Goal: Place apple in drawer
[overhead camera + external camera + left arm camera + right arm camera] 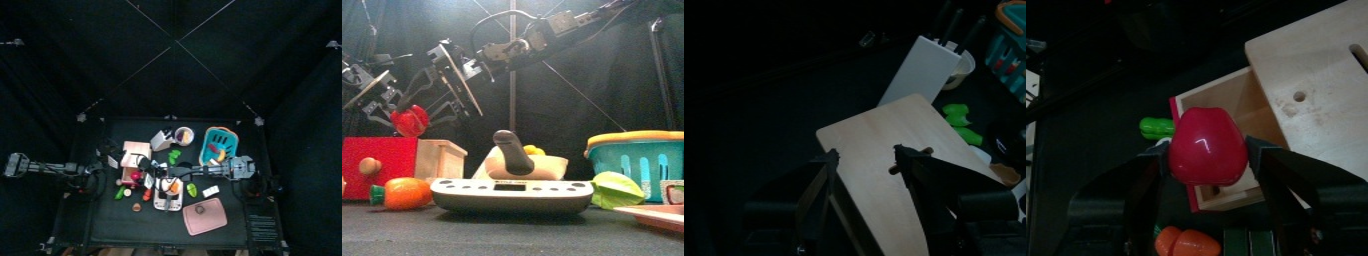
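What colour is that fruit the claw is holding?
The apple in the right gripper is glossy red, clearest in the right wrist view.

Apple (1207, 145) in right claw (1209, 160) above drawer (1240, 125).

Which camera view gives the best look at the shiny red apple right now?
The right wrist view: the shiny red apple sits mid-frame, gripped in the right hand above the open pale wooden drawer. The front view shows it smaller at the left. The top view is too small to tell; the left wrist view misses it.
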Available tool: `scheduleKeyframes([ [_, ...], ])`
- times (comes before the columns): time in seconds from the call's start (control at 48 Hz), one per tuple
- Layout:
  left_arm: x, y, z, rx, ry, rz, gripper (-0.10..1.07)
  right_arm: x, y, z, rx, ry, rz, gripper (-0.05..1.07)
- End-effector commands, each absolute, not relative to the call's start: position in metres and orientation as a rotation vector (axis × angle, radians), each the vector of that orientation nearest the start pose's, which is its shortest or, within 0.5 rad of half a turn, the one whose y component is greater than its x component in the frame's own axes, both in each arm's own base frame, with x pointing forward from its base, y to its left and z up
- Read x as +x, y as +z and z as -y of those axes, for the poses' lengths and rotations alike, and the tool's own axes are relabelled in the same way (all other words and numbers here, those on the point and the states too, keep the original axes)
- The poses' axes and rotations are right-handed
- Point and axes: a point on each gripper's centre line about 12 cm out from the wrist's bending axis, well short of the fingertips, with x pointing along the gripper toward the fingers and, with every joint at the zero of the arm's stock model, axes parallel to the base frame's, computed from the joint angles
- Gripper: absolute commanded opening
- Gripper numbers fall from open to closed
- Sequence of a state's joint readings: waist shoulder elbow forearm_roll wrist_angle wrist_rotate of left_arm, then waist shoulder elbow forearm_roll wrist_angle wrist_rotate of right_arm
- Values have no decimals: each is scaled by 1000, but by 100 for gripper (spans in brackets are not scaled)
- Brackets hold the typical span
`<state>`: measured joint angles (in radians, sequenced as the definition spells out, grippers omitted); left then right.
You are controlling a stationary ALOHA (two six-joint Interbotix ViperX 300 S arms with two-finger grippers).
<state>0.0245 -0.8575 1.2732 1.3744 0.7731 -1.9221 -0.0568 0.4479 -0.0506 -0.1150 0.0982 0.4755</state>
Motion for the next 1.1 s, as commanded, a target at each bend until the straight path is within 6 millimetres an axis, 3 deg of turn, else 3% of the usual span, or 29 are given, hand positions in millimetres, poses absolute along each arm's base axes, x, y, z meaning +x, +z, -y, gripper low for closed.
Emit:
scheduleKeyframes([
  [0.0,157,202,-86,-355,902,-310,87,566,226,38,365,-152,-419,97],
  [0.5,157,202,-86,-355,902,-310,87,569,224,38,356,-165,-461,98],
  [1.083,157,202,-86,-364,904,-308,87,557,233,28,349,-168,-524,97],
])
